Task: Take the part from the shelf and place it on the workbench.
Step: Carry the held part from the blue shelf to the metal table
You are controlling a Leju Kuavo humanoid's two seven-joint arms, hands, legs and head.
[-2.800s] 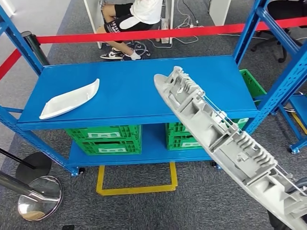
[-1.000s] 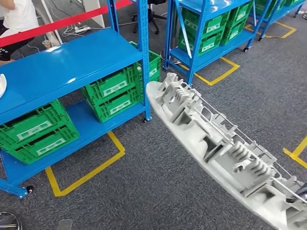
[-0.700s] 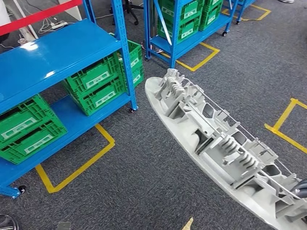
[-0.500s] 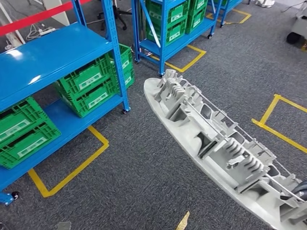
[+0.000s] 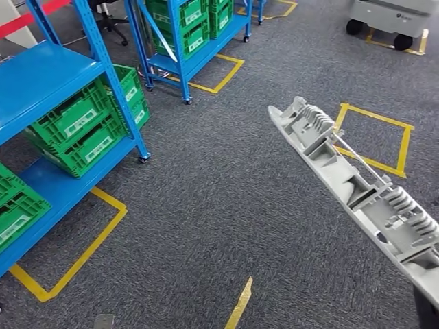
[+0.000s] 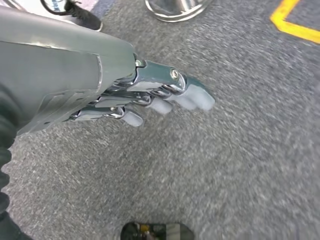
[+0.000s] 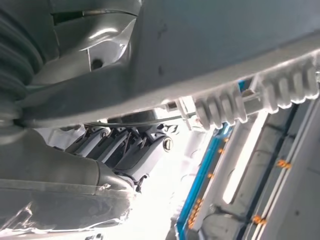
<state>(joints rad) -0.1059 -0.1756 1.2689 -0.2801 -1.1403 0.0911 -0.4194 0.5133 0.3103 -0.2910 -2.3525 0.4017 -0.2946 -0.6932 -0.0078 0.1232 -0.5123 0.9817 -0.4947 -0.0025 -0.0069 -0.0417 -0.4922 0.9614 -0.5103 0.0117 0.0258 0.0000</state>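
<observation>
The long grey ribbed plastic part [image 5: 362,188] juts from lower right toward frame centre — gripped at its near end by the right hand [image 7: 124,150] for carrying — left hand [image 6: 151,97] hangs empty, fingers straight.

1 grey part [image 5: 357,188], 2 blue shelf racks [image 5: 62,75], several green crates [image 5: 83,130], 1 white cart [image 5: 393,17]

We see the part [image 5: 362,195] as matt grey ribbed plastic, above rough grey carpet [image 5: 217,205]; beside it, the shelf [image 5: 36,79] is glossy blue painted metal.
</observation>
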